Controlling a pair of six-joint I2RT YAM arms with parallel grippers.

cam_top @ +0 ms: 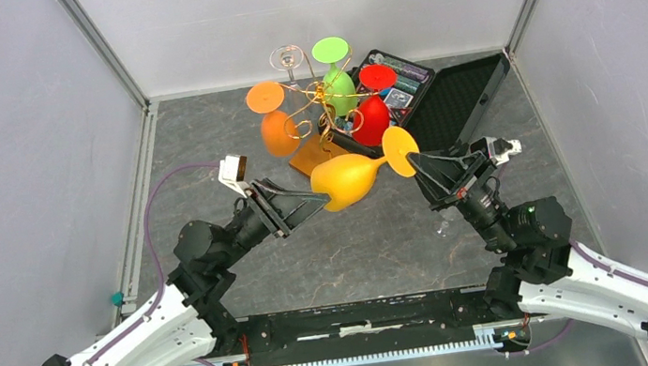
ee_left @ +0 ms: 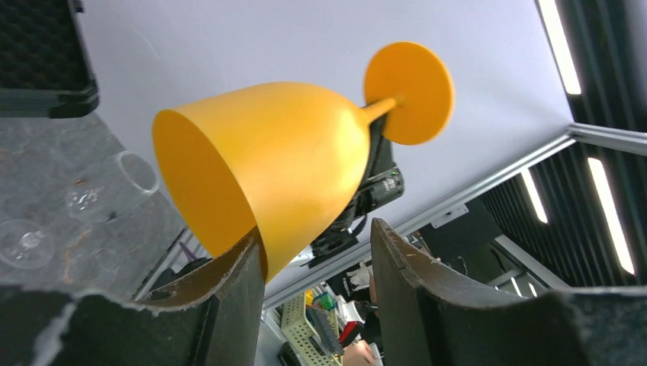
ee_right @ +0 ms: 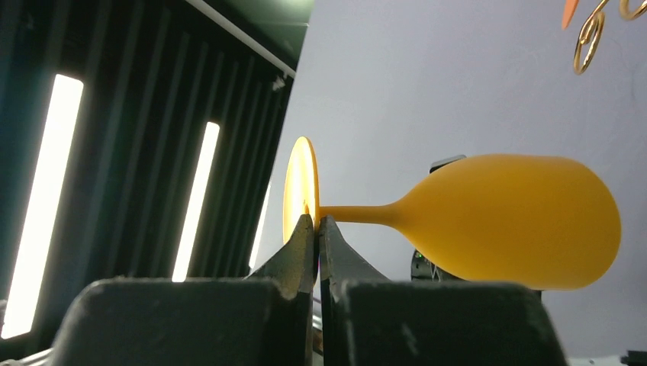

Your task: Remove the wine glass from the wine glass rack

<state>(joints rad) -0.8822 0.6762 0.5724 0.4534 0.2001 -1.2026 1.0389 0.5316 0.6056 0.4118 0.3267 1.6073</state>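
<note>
Six glasses are counted. Four hang on the rack [cam_top: 315,108]: orange glass [cam_top: 274,119], clear glass [cam_top: 288,58], green glass [cam_top: 338,86], red glass [cam_top: 373,115]. One lying glass [cam_top: 444,226] is on the table [cam_top: 359,263]. One yellow glass [cam_top: 348,180] is held level in the air, off the rack and near its front. Its foot rim is pinched by the closed right pincer [ee_right: 317,229]. Its bowl lip is straddled by the left pincer [ee_left: 317,244], jaws apart. One case [cam_top: 456,99] is noted; its labels are too small to read.

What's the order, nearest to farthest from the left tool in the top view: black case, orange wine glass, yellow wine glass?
1. The yellow wine glass, at the tips of the left tool.
2. The orange wine glass, hanging farther back.
3. The black case, far right.
</note>
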